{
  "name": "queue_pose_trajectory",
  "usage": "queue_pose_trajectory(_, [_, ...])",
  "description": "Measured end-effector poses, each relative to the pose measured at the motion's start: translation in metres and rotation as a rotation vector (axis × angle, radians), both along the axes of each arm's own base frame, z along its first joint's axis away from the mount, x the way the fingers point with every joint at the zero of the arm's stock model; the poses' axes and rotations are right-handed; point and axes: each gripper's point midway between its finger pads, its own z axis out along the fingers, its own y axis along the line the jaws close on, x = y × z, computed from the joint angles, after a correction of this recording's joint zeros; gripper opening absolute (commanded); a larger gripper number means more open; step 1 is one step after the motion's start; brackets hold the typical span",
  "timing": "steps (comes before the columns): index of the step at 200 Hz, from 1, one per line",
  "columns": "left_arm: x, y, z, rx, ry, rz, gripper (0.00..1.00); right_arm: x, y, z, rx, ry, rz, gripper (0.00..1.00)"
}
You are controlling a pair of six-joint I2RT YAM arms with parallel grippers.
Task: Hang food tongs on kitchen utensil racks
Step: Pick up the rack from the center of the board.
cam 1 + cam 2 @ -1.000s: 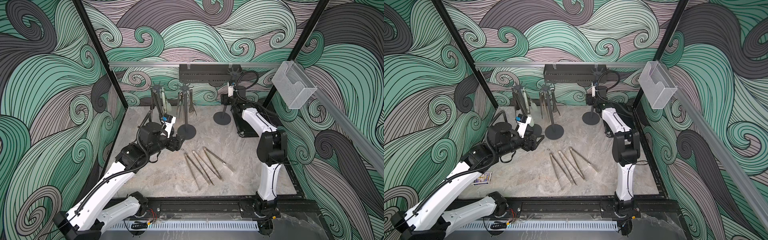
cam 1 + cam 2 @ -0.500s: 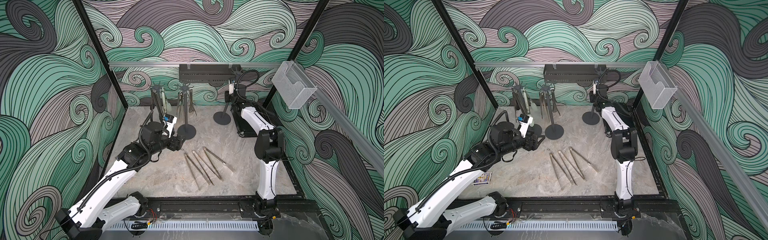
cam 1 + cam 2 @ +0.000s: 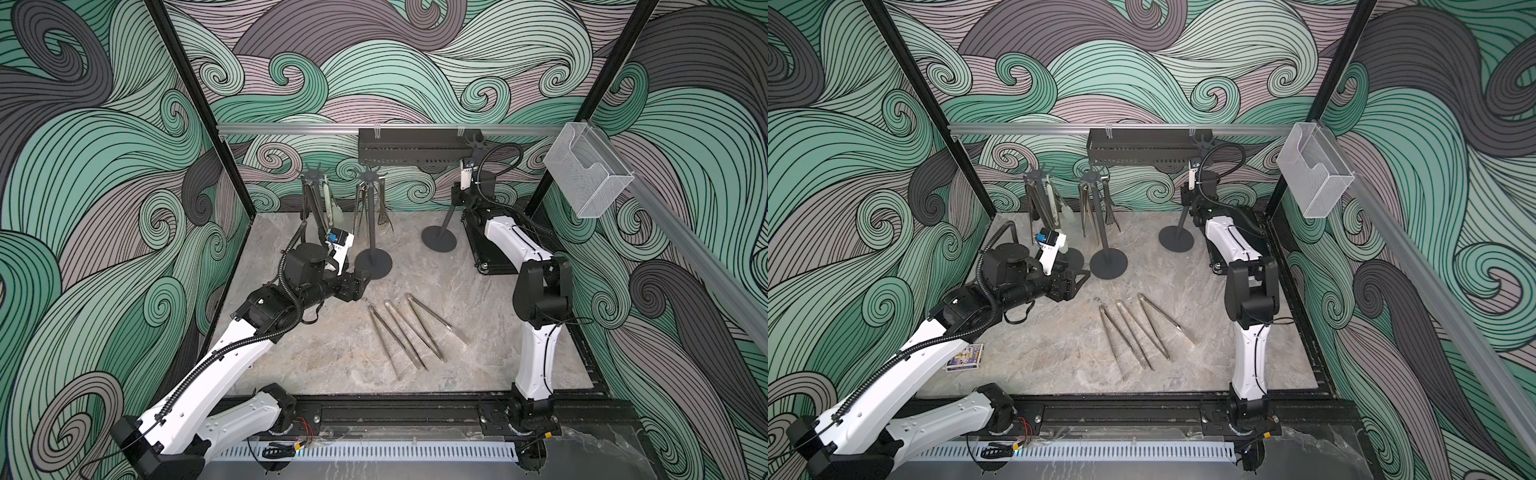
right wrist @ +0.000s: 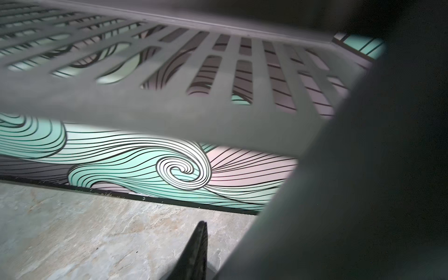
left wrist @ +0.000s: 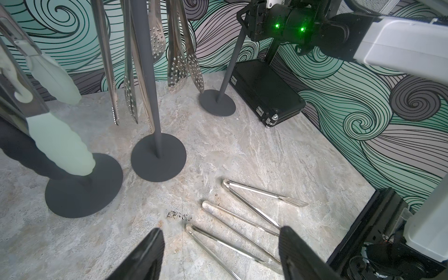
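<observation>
Three bare steel food tongs (image 3: 405, 332) lie side by side mid-table, hinge ends towards the racks; they also show in the left wrist view (image 5: 240, 218). My left gripper (image 5: 221, 230) hovers open well above their hinge ends (image 3: 362, 284), holding nothing. Of the three kitchen utensil racks, the left rack (image 3: 313, 183) carries pale-green-tipped tongs (image 3: 332, 203). The middle rack (image 3: 370, 232) carries steel tongs. The right rack (image 3: 446, 220) leans, with no tongs on it. My right gripper (image 3: 457, 197) is shut on its pole. One finger (image 4: 198, 247) shows beside the blurred pole (image 4: 339, 194).
A black perforated shelf (image 3: 409, 151) hangs on the back rail above the right rack's star. On the right rail is a clear mesh box (image 3: 586, 178). A black case (image 5: 266, 92) lies at the back right. A small card box (image 3: 965, 356) lies by the left arm.
My right gripper has closed round the right rack's pole. The left arm has barely moved, its gripper still open.
</observation>
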Motion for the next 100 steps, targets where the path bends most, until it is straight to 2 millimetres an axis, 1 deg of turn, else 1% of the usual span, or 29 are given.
queue_pose_trajectory(22, [0.0,0.0,0.001,-0.002,0.0,0.001,0.74,-0.024,0.004,0.0,0.006,0.012,0.048,0.0])
queue_pose_trajectory(36, [-0.001,0.001,0.001,-0.007,0.001,0.005,0.74,-0.045,0.009,0.0,0.015,0.024,0.089,0.0])
queue_pose_trajectory(49, [-0.002,0.002,0.0,-0.011,0.004,0.01,0.74,-0.068,0.018,0.001,0.024,0.037,0.133,0.0])
queue_pose_trajectory(56, [-0.003,0.003,-0.002,-0.012,0.008,0.013,0.73,-0.08,0.023,0.001,0.022,0.04,0.155,0.0])
queue_pose_trajectory(65, [-0.004,0.004,-0.004,-0.014,0.013,0.018,0.73,-0.097,0.033,0.007,0.011,0.024,0.19,0.0])
queue_pose_trajectory(67, [-0.004,0.004,-0.004,-0.014,0.014,0.019,0.73,-0.1,0.035,0.007,0.034,0.03,0.193,0.0])
queue_pose_trajectory(72, [-0.005,0.005,-0.005,-0.015,0.016,0.021,0.73,-0.109,0.041,0.01,-0.007,0.017,0.222,0.0])
queue_pose_trajectory(80, [-0.005,0.006,-0.007,-0.017,0.022,0.027,0.73,-0.118,0.046,0.013,-0.026,0.002,0.232,0.0])
queue_pose_trajectory(100, [-0.006,0.008,-0.013,-0.019,0.037,0.04,0.72,-0.14,0.075,0.018,-0.042,-0.028,0.302,0.0])
